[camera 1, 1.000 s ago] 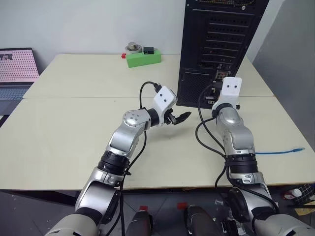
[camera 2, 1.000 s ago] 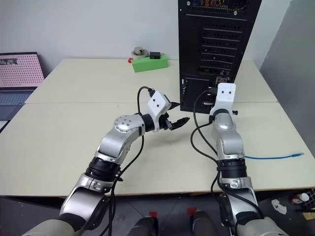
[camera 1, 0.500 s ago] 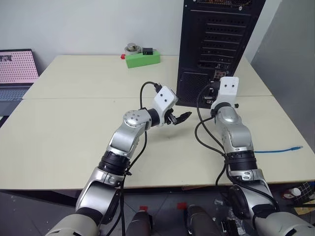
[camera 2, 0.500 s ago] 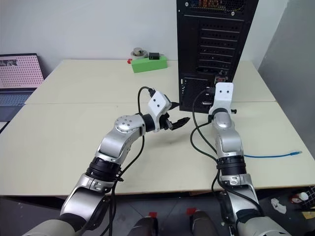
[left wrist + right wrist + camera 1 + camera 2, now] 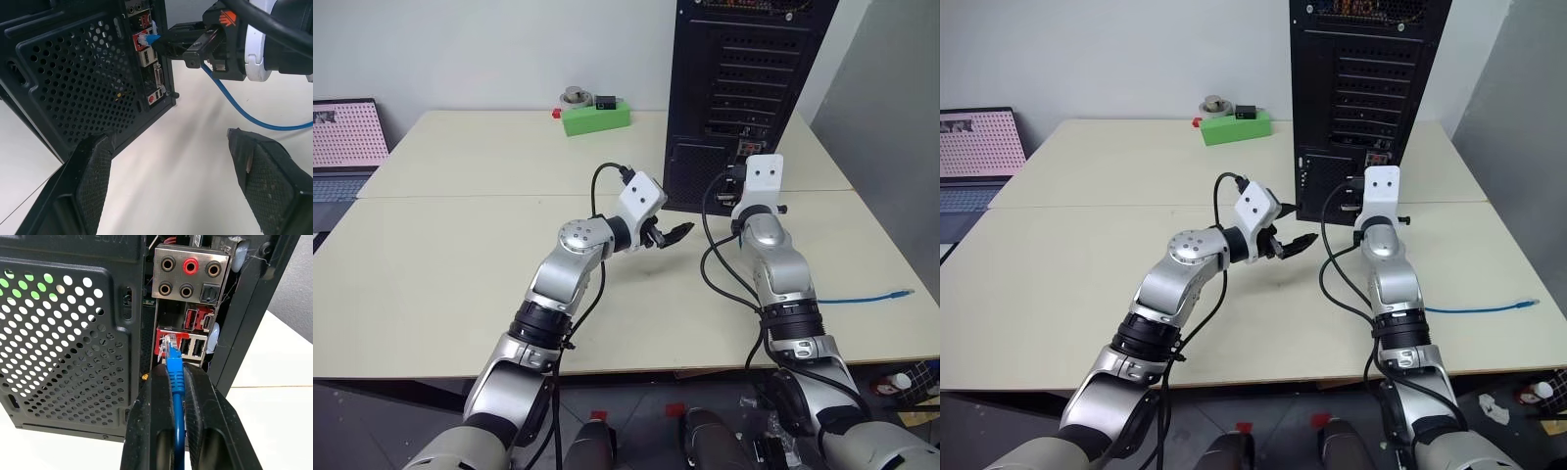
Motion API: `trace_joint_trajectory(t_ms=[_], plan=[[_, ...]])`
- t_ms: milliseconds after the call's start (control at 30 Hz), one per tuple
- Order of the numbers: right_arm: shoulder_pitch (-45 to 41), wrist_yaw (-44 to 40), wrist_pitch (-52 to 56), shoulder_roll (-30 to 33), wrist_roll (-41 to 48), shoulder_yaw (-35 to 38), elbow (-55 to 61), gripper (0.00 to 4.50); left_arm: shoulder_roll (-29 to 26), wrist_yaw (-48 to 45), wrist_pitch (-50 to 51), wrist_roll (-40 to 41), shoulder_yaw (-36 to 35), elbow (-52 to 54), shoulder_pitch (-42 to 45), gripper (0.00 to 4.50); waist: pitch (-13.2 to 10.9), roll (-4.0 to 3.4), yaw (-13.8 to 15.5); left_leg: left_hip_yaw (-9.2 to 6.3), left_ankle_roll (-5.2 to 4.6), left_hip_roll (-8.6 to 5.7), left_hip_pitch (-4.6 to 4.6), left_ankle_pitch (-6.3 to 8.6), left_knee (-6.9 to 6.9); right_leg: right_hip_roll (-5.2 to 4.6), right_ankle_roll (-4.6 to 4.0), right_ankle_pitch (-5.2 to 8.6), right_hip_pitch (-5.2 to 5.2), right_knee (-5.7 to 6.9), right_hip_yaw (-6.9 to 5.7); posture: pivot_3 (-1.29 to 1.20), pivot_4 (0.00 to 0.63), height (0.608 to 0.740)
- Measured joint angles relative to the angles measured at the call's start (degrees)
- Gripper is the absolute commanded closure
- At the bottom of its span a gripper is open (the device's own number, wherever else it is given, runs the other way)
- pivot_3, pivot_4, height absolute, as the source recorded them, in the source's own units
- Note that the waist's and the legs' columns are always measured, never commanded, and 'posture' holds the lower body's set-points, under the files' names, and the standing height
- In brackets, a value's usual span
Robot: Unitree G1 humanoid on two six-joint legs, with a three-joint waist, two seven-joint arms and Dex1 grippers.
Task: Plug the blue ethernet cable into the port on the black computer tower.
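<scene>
Pale cream tabletop [image 5: 460,245] against white wall [image 5: 460,49], tall black metal computer tower [image 5: 744,98] at rear, green box [image 5: 597,116] beyond, left gripper [image 5: 674,233] spread empty, right gripper [image 5: 177,382] pinching thin light-blue ethernet cable [image 5: 175,369] at red port [image 5: 164,343].

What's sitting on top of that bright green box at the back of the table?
On the bright green box sit a round grey metallic object and a small black block. What they are is too small to tell, and the box's underside is hidden.
</scene>
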State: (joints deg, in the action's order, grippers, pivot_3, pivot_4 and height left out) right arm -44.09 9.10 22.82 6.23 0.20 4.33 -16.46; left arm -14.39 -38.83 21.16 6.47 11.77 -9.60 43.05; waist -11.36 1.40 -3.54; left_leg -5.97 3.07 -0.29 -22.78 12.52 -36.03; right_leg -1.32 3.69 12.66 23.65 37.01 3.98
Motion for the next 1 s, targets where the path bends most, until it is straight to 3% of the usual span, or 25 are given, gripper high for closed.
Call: trace_joint_trajectory(t_ms=[1000], plan=[[0.6,1.0,3.6,-0.4,0.1,0.6,3.8,4.5,-0.1,0.6,0.0,0.0,0.0,0.0,-0.1,0.66,0.0,-0.01,0.2,0.07,0.0,0.0,-0.34,0.0,0.14,0.0,0.09,-0.05,0.43,-0.02,0.04,0.0,0.15,0.74]])
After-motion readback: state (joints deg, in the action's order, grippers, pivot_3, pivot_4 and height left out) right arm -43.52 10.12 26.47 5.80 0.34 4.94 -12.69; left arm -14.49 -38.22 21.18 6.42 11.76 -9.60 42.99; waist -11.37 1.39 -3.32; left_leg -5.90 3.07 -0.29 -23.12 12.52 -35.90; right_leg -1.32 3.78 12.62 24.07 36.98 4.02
